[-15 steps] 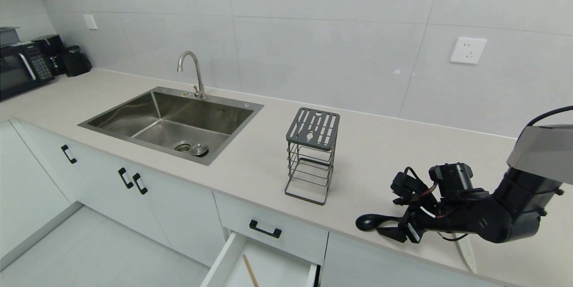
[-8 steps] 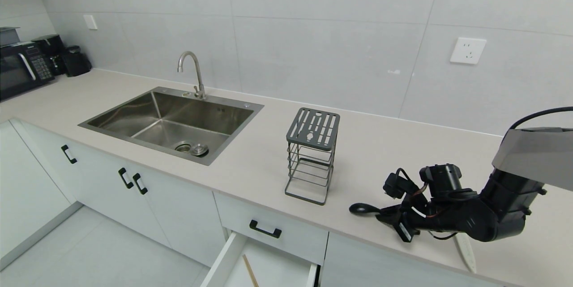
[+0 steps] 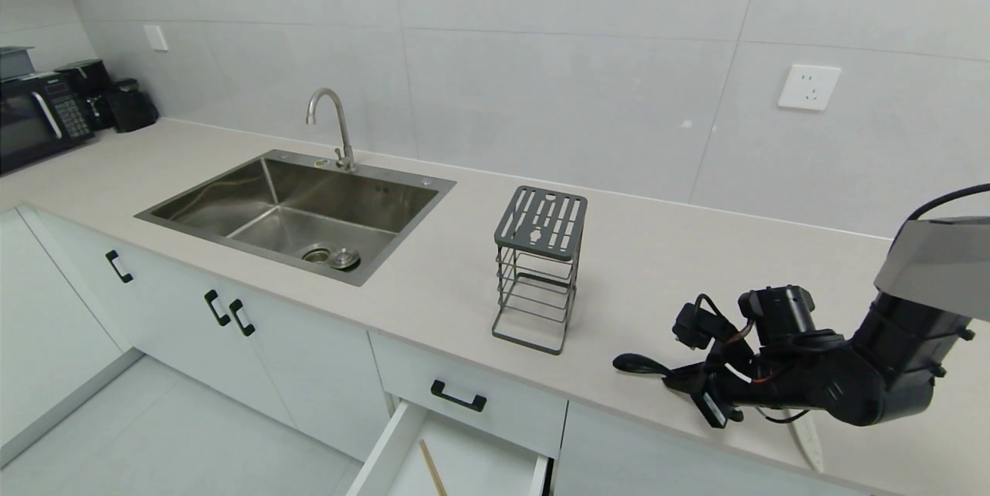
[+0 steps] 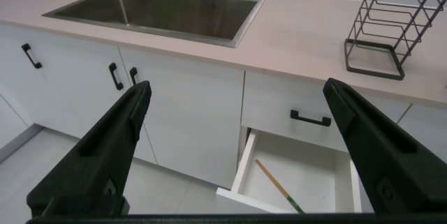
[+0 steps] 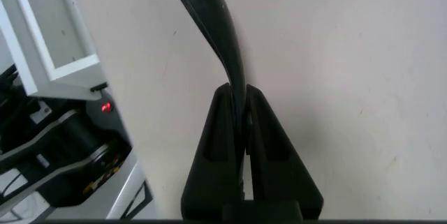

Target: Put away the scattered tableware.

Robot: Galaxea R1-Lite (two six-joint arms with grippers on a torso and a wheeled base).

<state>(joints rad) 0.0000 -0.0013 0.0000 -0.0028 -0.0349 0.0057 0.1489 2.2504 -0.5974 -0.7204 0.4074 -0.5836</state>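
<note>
Right pincer (image 3: 684, 384) is pinching the black spoon (image 3: 636, 364) by its handle, low over the surface (image 3: 657, 264) near its front edge (handy for the open drawer (image 3: 472, 469), I'd guess). Left pincer (image 4: 237, 95) is spread wide, empty.

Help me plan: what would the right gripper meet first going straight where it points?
Probably the countertop: the right gripper, shut on the black spoon, points down at a slant toward it, from low above.
</note>
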